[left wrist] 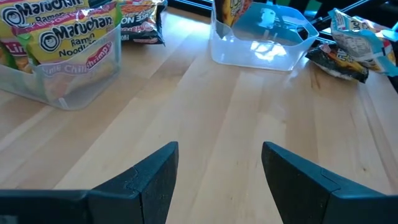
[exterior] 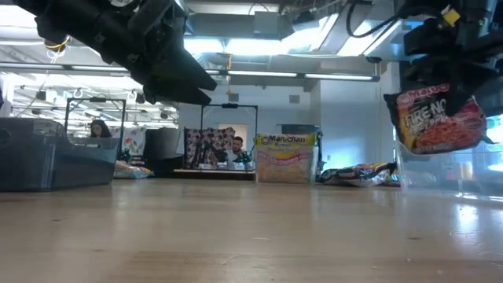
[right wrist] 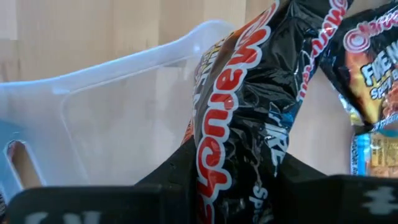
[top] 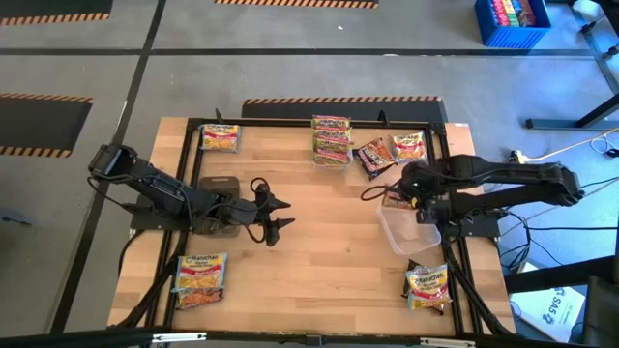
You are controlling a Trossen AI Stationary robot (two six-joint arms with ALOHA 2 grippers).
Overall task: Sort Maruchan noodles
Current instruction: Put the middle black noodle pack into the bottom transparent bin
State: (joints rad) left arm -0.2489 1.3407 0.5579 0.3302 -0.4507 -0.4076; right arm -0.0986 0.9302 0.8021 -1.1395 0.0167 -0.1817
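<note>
right hand (top: 414, 189) grips a dark noodle packet (right wrist: 249, 106), held above the clear tub (top: 407, 230) at the table's right edge. step in hand: drop-off. next: lower into tub, let go. left hand (top: 278, 215) released, empty, mid-table.

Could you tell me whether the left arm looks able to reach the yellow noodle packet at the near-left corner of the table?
Probably yes. The left gripper hovers open and empty mid-table, and bare wood lies between it and the yellow packet. The right gripper, holding a dark packet, is far off.
</note>
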